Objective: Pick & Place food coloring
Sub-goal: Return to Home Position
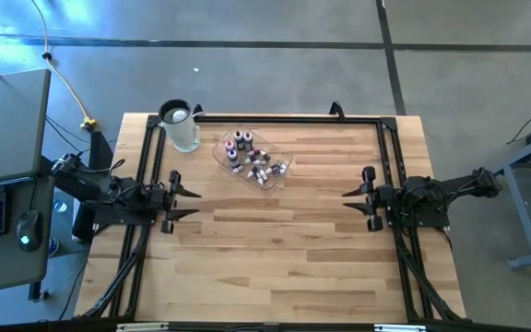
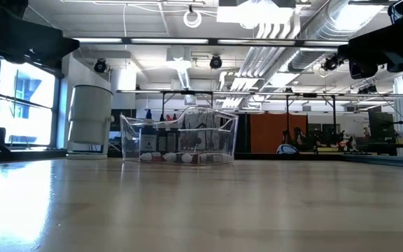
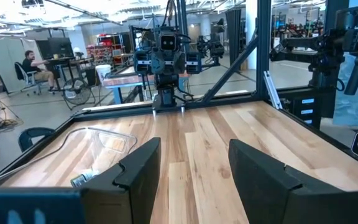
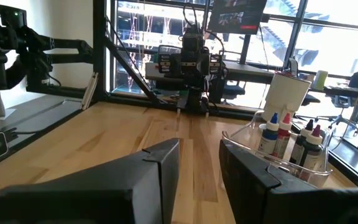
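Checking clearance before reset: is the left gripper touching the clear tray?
Apart. The high view shows bare tabletop between the open left gripper and the tray.

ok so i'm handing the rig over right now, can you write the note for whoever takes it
Left gripper: open and empty, at the left edge of the table.
Right gripper: open and empty, at the right edge, facing the left one.
Food coloring bottles: every one I can see is bunched inside the clear tray at the back of the table, beside the jug. Some stand and some lie down.
Done: no bottle shows loose on the wood.
Left: nothing to pick that I can see, and both arms look parked.
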You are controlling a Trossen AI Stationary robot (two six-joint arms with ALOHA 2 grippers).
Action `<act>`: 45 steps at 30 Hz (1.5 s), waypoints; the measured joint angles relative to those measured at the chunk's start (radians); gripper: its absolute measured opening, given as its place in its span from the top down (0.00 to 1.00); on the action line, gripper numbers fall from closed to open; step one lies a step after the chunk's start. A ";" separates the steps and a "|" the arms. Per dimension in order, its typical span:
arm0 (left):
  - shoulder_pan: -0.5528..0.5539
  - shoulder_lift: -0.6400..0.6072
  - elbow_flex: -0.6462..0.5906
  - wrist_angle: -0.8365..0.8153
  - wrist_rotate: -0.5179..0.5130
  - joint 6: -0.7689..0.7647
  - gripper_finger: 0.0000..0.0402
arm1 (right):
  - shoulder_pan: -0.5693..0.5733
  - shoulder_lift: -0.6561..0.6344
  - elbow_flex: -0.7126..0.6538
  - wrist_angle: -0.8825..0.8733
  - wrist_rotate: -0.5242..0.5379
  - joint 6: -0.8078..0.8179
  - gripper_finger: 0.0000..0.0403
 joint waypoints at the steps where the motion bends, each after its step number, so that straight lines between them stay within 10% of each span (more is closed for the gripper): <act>1: 0.000 0.000 0.000 0.000 0.000 0.000 0.54 | 0.000 0.000 0.000 0.000 0.000 0.000 0.73; 45: 0.183 -0.004 0.000 -0.007 0.079 0.000 0.54 | 0.000 0.000 0.000 -0.002 0.000 0.000 0.73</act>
